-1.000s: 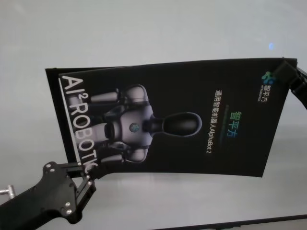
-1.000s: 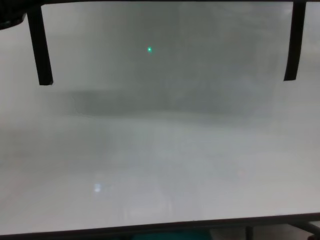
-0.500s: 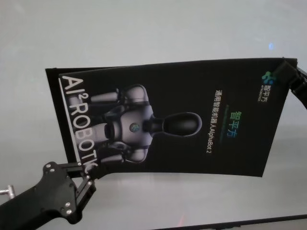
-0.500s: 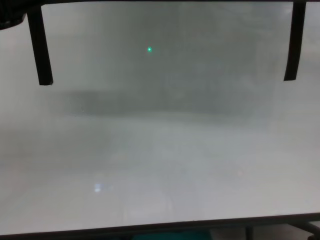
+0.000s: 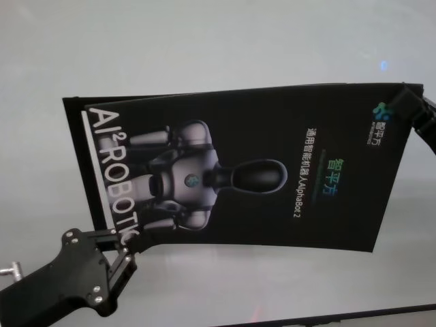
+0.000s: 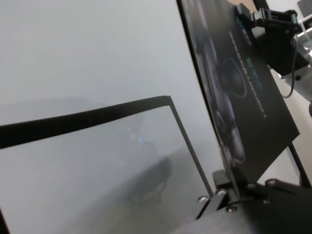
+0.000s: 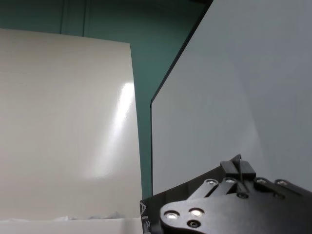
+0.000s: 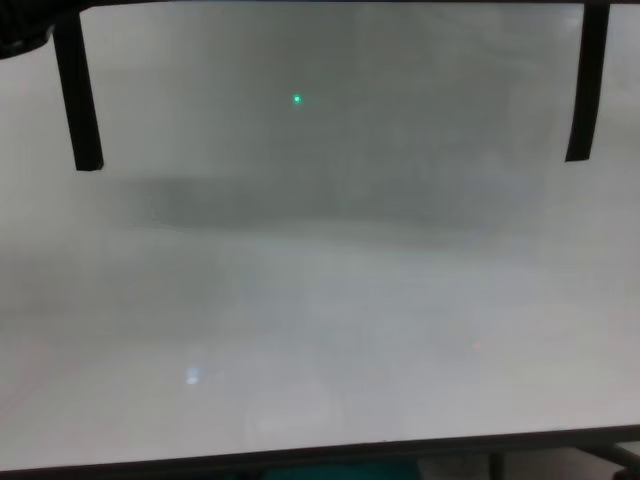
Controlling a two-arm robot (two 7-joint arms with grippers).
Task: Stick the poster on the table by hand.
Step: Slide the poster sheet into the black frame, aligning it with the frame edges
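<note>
Head view: poster (image 5: pixel 238 167) hangs above tabletop (image 5: pixel 204 41), long axis spanning both grippers. Left gripper (image 5: pixel 122 253) pinches its near corner; right gripper (image 5: pixel 412 112) grips the far corner.

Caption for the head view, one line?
Both pincers, left and right, hold the poster by opposite corners above the table.

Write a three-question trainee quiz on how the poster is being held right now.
1. True or false: the poster lies flat on the table.
2. Which corner does the left gripper grip? A) the near corner beside the "ROBOTIC" lettering B) the far corner by the logo
3. Fill in: the right gripper holds the poster's corner near the small ____.

Key: 1. False: the left wrist view shows it lifted and tilted above the table. 2. A. 3. logo.
</note>
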